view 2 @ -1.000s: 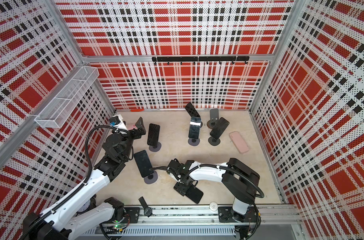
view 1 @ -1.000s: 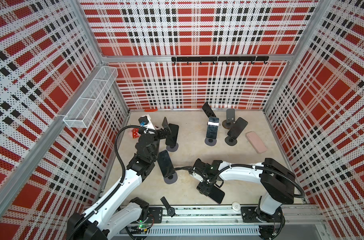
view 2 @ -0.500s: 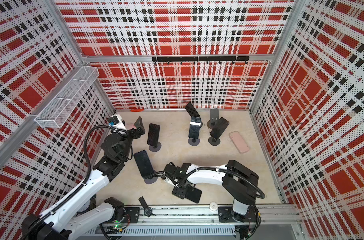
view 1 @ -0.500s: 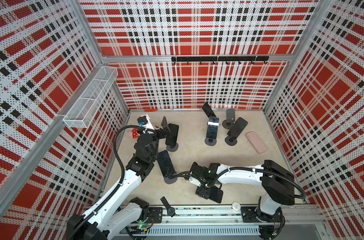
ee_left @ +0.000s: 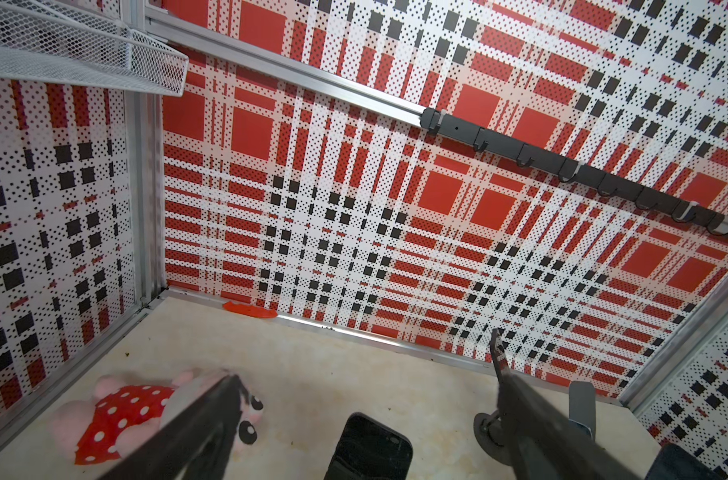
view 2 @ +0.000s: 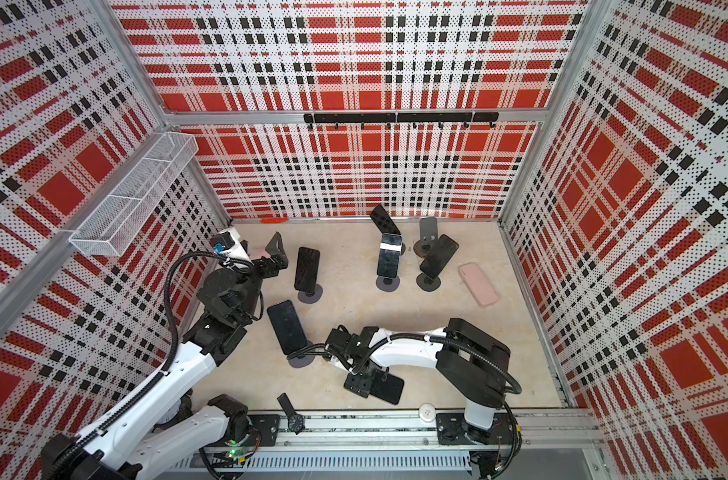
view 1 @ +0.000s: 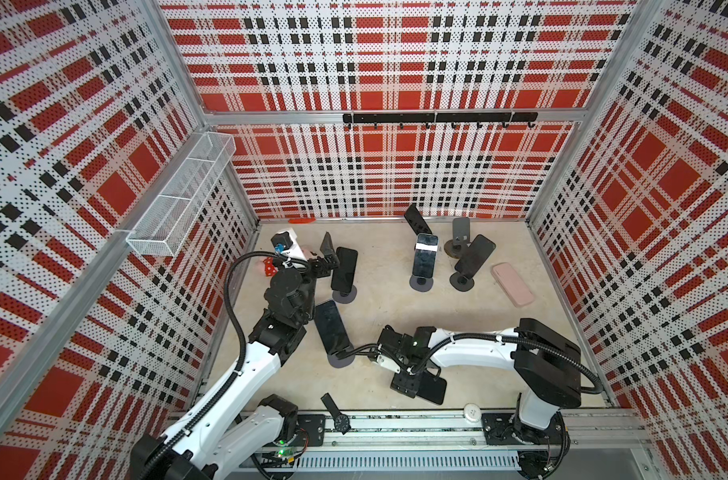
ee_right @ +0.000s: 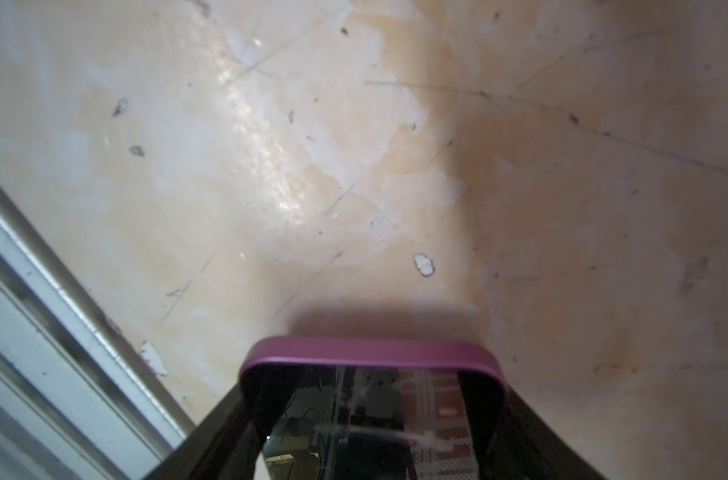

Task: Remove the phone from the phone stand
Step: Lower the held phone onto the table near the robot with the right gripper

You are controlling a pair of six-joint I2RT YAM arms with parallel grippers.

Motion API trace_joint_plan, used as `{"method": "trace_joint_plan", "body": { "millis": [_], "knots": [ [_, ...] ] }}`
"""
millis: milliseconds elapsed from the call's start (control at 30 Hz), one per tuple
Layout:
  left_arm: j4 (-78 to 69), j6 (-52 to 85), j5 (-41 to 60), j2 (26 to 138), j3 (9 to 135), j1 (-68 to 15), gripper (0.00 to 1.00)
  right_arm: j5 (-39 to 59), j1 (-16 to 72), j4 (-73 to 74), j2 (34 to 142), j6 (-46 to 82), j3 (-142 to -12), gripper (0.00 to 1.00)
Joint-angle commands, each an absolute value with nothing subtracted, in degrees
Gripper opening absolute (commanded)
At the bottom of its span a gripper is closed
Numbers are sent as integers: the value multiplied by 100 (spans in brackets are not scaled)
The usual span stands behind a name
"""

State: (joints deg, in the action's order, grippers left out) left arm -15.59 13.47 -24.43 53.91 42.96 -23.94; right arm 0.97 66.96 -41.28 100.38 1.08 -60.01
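done: phone point(view 1: 432, 390) already removed, clamped by right jaws low over near tabletop point(view 1: 395, 316) | left jaws apart | right: release

- Three walls of perforated panel point(view 1: 395, 62), plaid print in red, white and black, in both top views.
- Bare aluminium posts point(view 1: 179, 62) stand at the back corners.
- White wire-mesh basket point(view 1: 181, 195) is fixed to the wall at left of frame and divided into compartments.
- Black hook rail point(view 1: 437, 117) runs across the back wall, upper centre.
- Worktop point(view 1: 395, 307) is beige and mottled. The right wrist view shows scratches, chips and a bright glare patch point(ee_right: 270, 174).
- Metal rail point(view 1: 395, 424) runs along the lower edge.
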Motion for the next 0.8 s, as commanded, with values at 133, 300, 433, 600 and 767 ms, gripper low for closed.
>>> {"method": "trace_joint_plan", "body": {
  "millis": [133,300,433,600,767],
  "knots": [
    [-1622,1379,-2272,5246,4343,-2338,98,47,6728,-3973,10046,51,-6003,73],
    [-1617,1349,-2275,5184,4337,-2331,98,46,6725,-4009,10107,17,-6081,75],
    [-1583,1349,-2294,5111,4328,-2329,98,133,6724,-4006,10112,18,-6058,77],
    [-1589,1359,-2178,4928,4230,-2334,98,169,6724,-4017,10106,82,-6029,78],
    [-1705,1447,-1987,4782,4119,-2329,98,187,6706,-4036,10055,114,-6005,80]
  ]
}}
